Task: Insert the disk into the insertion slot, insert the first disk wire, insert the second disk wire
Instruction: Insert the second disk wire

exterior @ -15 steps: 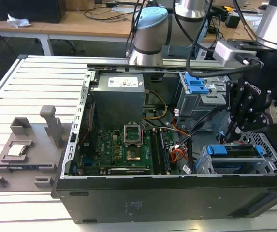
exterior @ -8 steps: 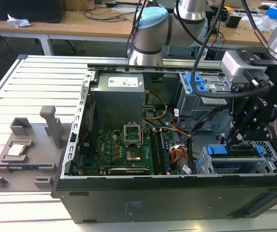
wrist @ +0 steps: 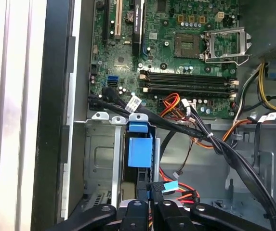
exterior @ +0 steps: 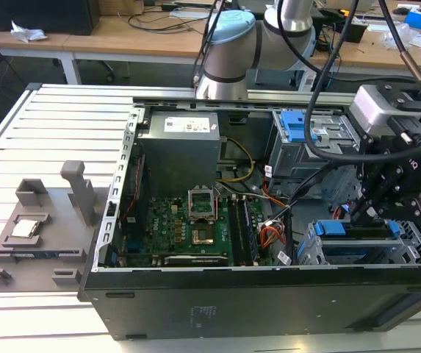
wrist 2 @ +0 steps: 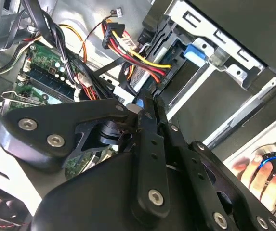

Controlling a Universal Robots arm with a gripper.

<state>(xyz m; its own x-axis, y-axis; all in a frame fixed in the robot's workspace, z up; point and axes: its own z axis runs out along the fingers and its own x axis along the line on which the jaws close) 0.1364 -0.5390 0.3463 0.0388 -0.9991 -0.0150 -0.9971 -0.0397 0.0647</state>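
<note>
The disk [exterior: 357, 234], with blue caddy ends, lies inside the insertion slot [exterior: 416, 246], a silver perforated cage at the case's front corner on the exterior view's right. My gripper [exterior: 366, 213] hangs just above that cage. In the first wrist view the blue caddy [wrist: 140, 150] sits in the cage [wrist: 99, 159], and my gripper [wrist: 151, 208] is narrowly shut on a black wire connector with a light-blue tab [wrist: 161, 187] at the disk's end. In the second wrist view my gripper [wrist 2: 147, 107] points at the disk's end, where a red, yellow and black wire bundle [wrist 2: 138, 57] runs.
The open case holds a motherboard [exterior: 188, 220], a grey power supply [exterior: 177, 147] and a taller drive box with a blue latch [exterior: 298, 129]. Loose cables [wrist: 215, 139] cross beside the cage. A grey fixture [exterior: 41, 228] lies on the table. A person's hand [wrist 2: 258, 175] rests outside the case.
</note>
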